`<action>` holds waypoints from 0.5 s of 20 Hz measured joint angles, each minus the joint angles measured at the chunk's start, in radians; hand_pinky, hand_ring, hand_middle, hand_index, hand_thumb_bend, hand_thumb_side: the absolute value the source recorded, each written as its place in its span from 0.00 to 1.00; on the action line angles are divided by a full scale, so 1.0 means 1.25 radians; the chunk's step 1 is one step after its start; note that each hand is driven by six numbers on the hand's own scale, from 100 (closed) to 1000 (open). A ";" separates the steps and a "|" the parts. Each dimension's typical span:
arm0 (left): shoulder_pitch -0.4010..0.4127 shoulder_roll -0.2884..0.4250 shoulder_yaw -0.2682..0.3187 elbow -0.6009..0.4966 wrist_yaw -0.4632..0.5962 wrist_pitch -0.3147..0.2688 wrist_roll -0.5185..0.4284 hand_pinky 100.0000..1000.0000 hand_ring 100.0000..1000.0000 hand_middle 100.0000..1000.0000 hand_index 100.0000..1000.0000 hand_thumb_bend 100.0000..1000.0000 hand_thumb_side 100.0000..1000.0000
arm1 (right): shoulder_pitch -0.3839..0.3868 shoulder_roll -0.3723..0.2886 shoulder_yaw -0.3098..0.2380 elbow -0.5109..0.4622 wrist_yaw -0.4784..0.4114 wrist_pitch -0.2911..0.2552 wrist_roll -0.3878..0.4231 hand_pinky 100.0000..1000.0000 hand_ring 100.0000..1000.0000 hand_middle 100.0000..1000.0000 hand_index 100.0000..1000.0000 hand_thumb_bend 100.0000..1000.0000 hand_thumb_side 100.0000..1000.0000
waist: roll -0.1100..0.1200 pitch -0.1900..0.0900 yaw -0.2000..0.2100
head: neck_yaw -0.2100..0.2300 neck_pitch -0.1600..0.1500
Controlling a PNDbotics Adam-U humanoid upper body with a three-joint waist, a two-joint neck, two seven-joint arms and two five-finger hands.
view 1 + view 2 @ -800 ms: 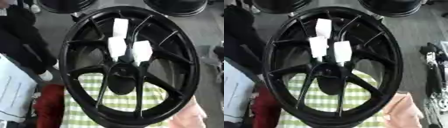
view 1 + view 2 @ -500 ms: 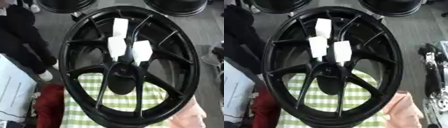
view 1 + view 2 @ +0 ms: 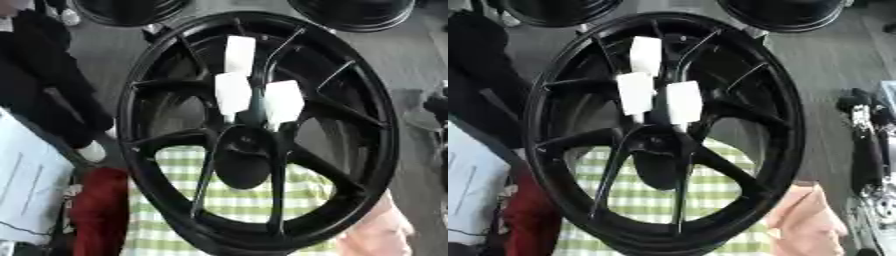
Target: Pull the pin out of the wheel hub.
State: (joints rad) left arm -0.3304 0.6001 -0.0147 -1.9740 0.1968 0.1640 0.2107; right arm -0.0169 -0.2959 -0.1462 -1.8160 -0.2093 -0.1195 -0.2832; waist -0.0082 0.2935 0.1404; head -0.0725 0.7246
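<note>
Little but my left hand has shifted since the earlier frames: the black wheel [image 3: 258, 135] fills the middle of the view above a green checked cloth [image 3: 254, 200], three blank white tags [image 3: 233, 92] near its hub [image 3: 243, 160], no pin discernible, only the right robot hand showing.

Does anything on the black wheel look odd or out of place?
Yes. Three white rectangular pieces sit on the spokes just above the hub of the wheel, bright against the black; what they are I cannot tell. No clear pin shows, and only the right robot hand is in view, at the right edge. Nothing looks damaged.
</note>
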 measured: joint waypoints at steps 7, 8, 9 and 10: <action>-0.149 0.294 -0.128 -0.008 -0.002 0.072 -0.251 0.62 0.87 0.89 0.79 0.00 0.88 | 0.012 -0.008 0.006 0.002 0.000 0.009 -0.001 1.00 0.77 0.62 0.77 0.00 0.61 | 0.009 -0.012 -0.009 | -0.007 0.010; -0.178 0.327 -0.152 -0.009 -0.001 0.081 -0.294 0.64 0.87 0.89 0.80 0.00 0.88 | 0.014 -0.010 0.008 0.003 0.000 0.010 -0.001 1.00 0.77 0.62 0.77 0.00 0.61 | 0.010 -0.013 -0.010 | -0.007 0.010; -0.208 0.355 -0.176 -0.009 0.000 0.091 -0.337 0.64 0.86 0.88 0.80 0.00 0.89 | 0.015 -0.012 0.010 0.003 0.000 0.012 0.000 1.00 0.77 0.62 0.77 0.00 0.61 | 0.011 -0.015 -0.011 | -0.008 0.011; -0.239 0.375 -0.200 -0.009 0.000 0.101 -0.378 0.65 0.86 0.88 0.80 0.00 0.90 | 0.015 -0.015 0.010 0.003 0.000 0.013 0.000 1.00 0.77 0.62 0.77 0.00 0.61 | 0.012 -0.016 -0.011 | -0.008 0.012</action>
State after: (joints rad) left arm -0.6289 1.0695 -0.2652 -1.9856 0.1969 0.2908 -0.2613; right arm 0.0014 -0.3143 -0.1334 -1.8127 -0.2094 -0.1027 -0.2831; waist 0.0068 0.2731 0.1266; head -0.0826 0.7391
